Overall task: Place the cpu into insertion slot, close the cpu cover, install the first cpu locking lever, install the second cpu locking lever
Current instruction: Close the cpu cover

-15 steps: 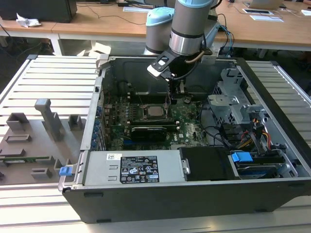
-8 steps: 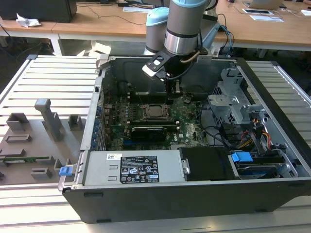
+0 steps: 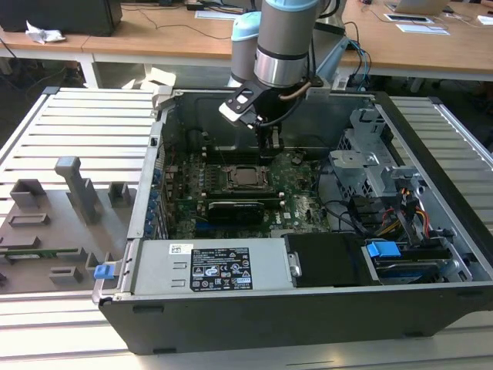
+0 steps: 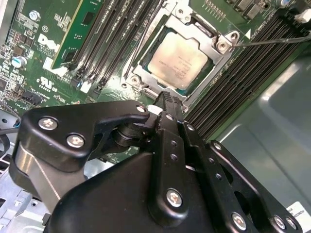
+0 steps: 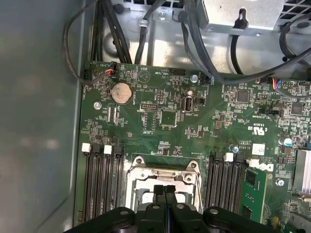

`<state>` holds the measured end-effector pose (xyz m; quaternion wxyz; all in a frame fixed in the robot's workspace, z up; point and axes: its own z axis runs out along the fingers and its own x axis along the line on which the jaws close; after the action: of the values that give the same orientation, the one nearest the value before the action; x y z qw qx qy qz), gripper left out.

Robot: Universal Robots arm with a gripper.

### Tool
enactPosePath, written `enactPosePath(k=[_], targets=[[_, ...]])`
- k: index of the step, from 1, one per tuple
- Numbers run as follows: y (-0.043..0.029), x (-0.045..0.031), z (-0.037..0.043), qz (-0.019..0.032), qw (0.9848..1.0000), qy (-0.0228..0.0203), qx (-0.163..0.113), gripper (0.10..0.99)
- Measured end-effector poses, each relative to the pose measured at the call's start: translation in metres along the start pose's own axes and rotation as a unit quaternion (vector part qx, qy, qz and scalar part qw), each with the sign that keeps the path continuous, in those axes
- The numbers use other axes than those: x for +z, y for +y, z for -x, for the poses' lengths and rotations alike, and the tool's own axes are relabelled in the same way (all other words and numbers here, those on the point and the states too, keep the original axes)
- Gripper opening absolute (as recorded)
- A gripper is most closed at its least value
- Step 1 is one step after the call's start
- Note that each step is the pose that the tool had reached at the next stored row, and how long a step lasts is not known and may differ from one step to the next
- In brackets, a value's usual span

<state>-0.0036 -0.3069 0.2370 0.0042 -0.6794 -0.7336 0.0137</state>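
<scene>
The end effector (image 5: 165, 190), pinched shut and empty, hangs just over the cpu (image 4: 182, 60), which sits in place under the cover (image 4: 145, 76), so the lever step looks due and needs a steady push.

**Bench** (image 3: 85, 116): slatted grey metal top, with bare ribs showing at both sides and along the near edge.

1. Open dark computer case (image 3: 308, 316), lid off. It stands flat at the middle and takes up most of the surface.
2. Grey fixture plate (image 3: 54, 235), lying flat at the exterior view's left, just beside the case. It bears grey upright blocks (image 3: 75, 185) and a green strip (image 3: 38, 253).
3. Small blue piece (image 3: 103, 271) at the case's near corner on the exterior view's left, possibly part of the case itself.
</scene>
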Motion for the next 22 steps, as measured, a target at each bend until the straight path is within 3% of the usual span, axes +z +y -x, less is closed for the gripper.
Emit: enactPosePath(k=[22], targets=[[-0.0228, 0.0006, -0.0018, 0.0000, 1.0000, 0.0000, 0.000, 0.106]])
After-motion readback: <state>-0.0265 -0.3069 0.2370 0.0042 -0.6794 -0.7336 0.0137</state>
